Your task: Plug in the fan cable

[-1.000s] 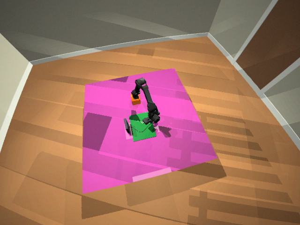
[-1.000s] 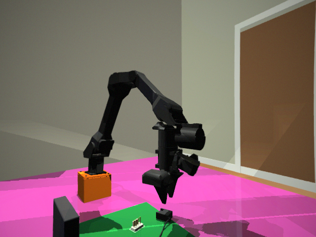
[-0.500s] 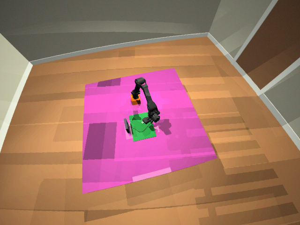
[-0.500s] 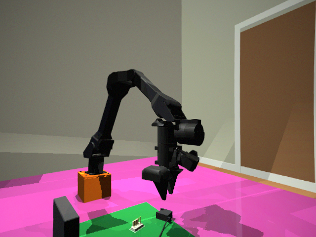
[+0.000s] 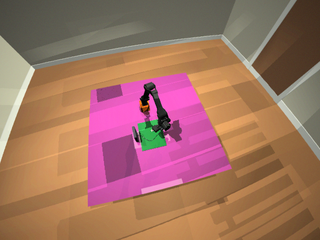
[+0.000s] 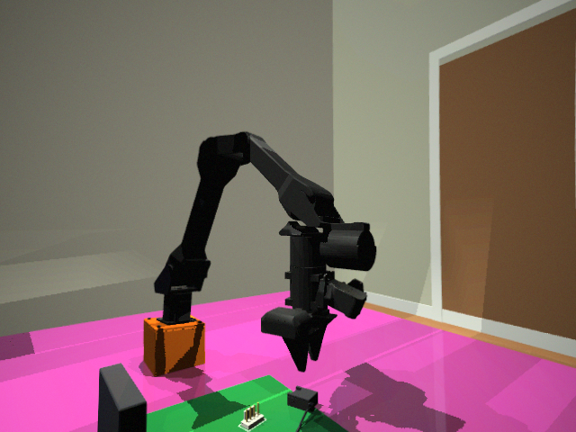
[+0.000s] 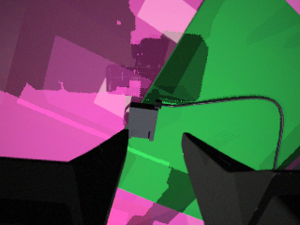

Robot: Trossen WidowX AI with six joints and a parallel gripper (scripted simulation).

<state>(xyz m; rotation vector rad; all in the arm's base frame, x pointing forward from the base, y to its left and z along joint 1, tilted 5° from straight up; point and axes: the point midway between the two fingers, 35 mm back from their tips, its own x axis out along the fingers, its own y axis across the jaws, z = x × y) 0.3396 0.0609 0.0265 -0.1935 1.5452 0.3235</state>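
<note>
While the tool [image 6: 308, 364] [image 7: 155, 136] hovers, the plug [image 6: 302, 398] [image 7: 142, 122] sits unplugged

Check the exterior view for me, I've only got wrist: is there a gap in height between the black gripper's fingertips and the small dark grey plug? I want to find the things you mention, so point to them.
Observer: Yes. The black gripper [image 5: 162, 129] [image 6: 308, 364] [image 7: 155, 136] hangs open above the small dark grey plug [image 6: 302, 398] [image 7: 142, 123].
Operator: Header occupied?
Observer: No, the white-based four-pin header [image 5: 151, 130] [image 6: 252, 422] has its pins bare.
Operator: Where's the cable's far end?
Observer: Top view: it reaches the upright dark grey slab [image 5: 135, 133] [image 6: 121, 400].
</note>
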